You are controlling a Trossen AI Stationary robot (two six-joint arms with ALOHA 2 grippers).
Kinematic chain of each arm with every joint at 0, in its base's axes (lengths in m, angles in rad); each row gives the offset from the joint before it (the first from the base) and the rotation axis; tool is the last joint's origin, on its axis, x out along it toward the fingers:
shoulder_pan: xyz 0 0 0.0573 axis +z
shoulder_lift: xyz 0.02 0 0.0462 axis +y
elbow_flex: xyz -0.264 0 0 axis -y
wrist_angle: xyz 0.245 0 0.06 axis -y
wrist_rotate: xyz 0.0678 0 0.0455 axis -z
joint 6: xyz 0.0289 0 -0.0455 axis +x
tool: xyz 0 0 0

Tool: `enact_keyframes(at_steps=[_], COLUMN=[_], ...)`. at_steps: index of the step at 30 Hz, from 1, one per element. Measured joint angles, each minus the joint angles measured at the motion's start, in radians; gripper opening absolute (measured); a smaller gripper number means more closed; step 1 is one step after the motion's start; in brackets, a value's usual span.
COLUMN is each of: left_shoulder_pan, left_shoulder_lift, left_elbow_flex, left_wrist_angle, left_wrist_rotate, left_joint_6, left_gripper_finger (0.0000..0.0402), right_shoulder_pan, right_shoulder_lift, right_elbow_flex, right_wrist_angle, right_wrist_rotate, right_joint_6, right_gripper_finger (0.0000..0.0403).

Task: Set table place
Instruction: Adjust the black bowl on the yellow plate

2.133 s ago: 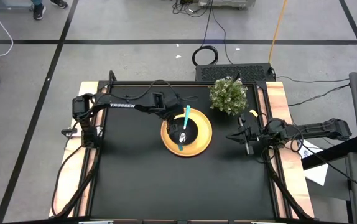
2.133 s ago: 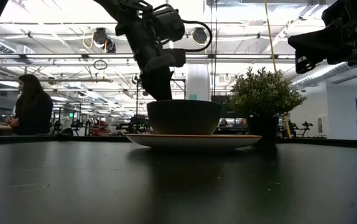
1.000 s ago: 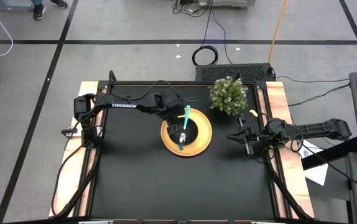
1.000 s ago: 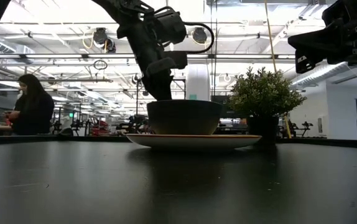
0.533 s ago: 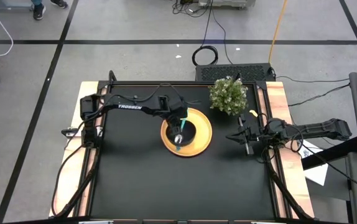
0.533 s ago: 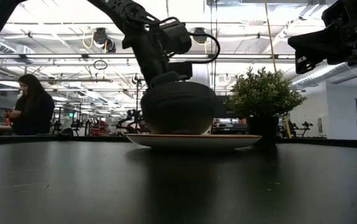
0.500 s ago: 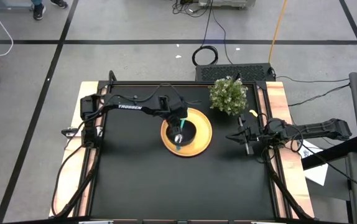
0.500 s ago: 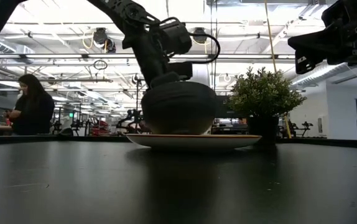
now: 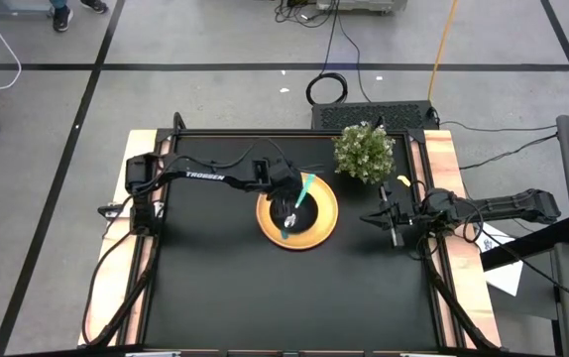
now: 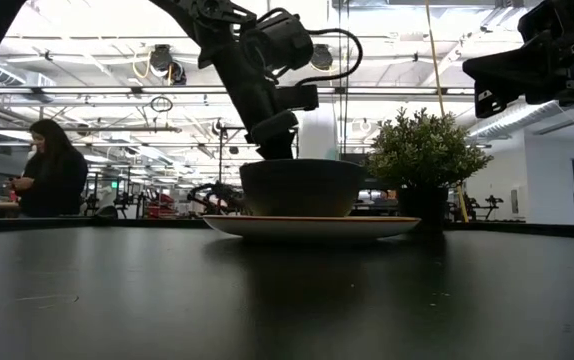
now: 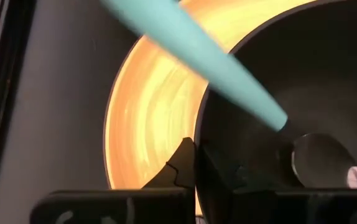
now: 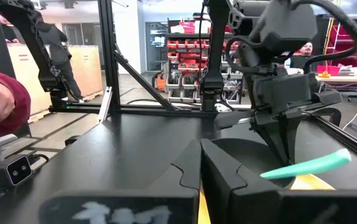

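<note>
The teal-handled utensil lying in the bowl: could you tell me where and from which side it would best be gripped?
Grip the teal-handled utensil on its handle, where it sticks out past the black bowl's rim over the yellow plate. Come from above: the handle slants upward and clear there, while its metal end lies deep in the bowl. The left gripper is at the bowl's rim beside it.

Left arm [image 9: 210, 177]: dark, jointed, white TROSSEN lettering along one link; black cables looped beside it; right arm [image 9: 493, 208]: same dark segmented build, cables at wrist.
</note>
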Motion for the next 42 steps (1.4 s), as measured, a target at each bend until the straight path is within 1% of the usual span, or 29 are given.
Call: enact_keyframes(at_steps=[6, 11, 16, 21, 29, 35, 42], left_shoulder_pan=[-0.011, -0.012, -0.017, -0.022, -0.022, -0.022, -0.017], left_shoulder_lift=[0.002, 0.003, 0.003, 0.004, 0.004, 0.004, 0.004], left_elbow_flex=[-0.001, -0.002, -0.003, -0.003, -0.003, -0.003, -0.003], left_wrist_angle=[0.020, 0.036, 0.073, 0.070, 0.068, 0.067, 0.070], left_wrist_rotate=[-0.011, -0.011, -0.004, -0.002, 0.009, 0.009, 0.009], left_joint_6=[0.002, -0.006, -0.005, 0.000, -0.007, -0.007, -0.011], left_gripper_finger=[0.0007, 0.0013, 0.0007, 0.0021, 0.0025, 0.0046, 0.0099], right_shoulder_pan=[0.000, 0.000, 0.000, 0.000, 0.000, 0.000, 0.000], right_shoulder_lift=[0.000, 0.000, 0.000, 0.000, 0.000, 0.000, 0.000], right_elbow_flex=[0.000, 0.000, 0.000, 0.000, 0.000, 0.000, 0.000], right_wrist_angle=[0.002, 0.003, 0.003, 0.003, 0.003, 0.003, 0.003], right_wrist_rotate=[0.000, 0.000, 0.000, 0.000, 0.000, 0.000, 0.000], right_joint_6=[0.000, 0.000, 0.000, 0.000, 0.000, 0.000, 0.000], right_gripper_finger=[0.0000, 0.0000, 0.0000, 0.0000, 0.0000, 0.0000, 0.0000])
